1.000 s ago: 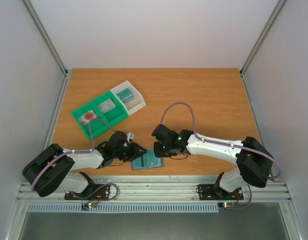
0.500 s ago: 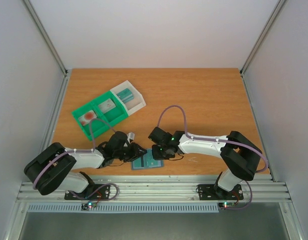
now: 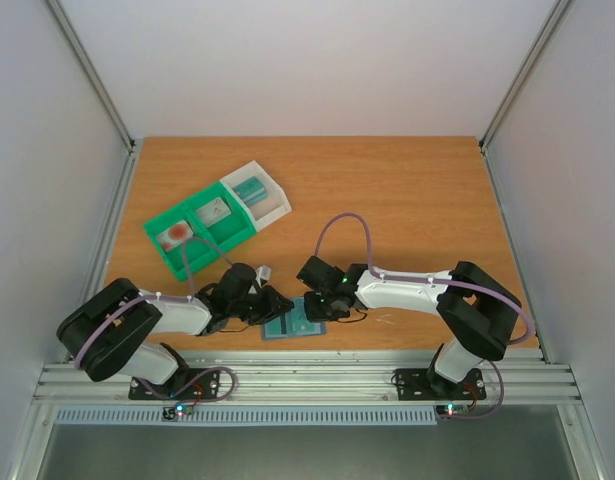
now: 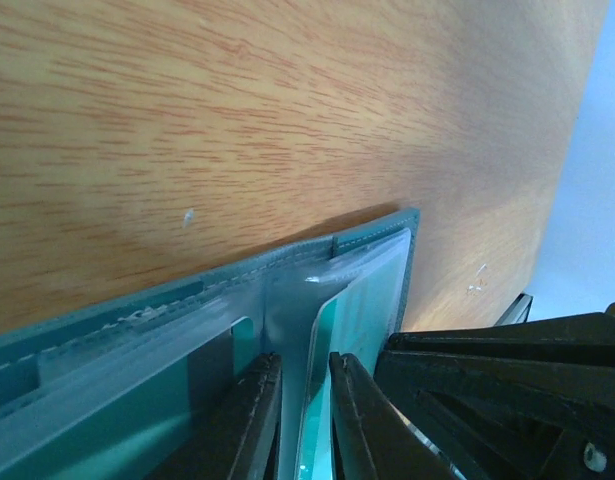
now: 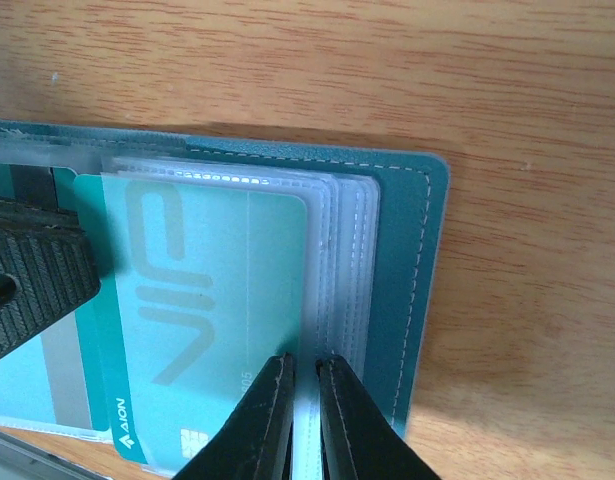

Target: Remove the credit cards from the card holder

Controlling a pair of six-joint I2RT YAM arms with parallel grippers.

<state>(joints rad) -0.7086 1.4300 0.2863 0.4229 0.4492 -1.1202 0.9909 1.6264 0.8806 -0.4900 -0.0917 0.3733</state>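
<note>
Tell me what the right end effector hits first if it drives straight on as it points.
The clear sleeves of the card holder, beside the teal card; the right end effector looks nearly shut on their edge, though depth is unclear.

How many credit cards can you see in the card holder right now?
2: a teal VIP card in the card holder's clear sleeves, and a grey-striped card beside it. Others may be hidden.

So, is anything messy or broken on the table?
Nothing's broken or spilled. The card holder just lies open and a bit crooked on the table, its clear sleeves fanned out.
</note>
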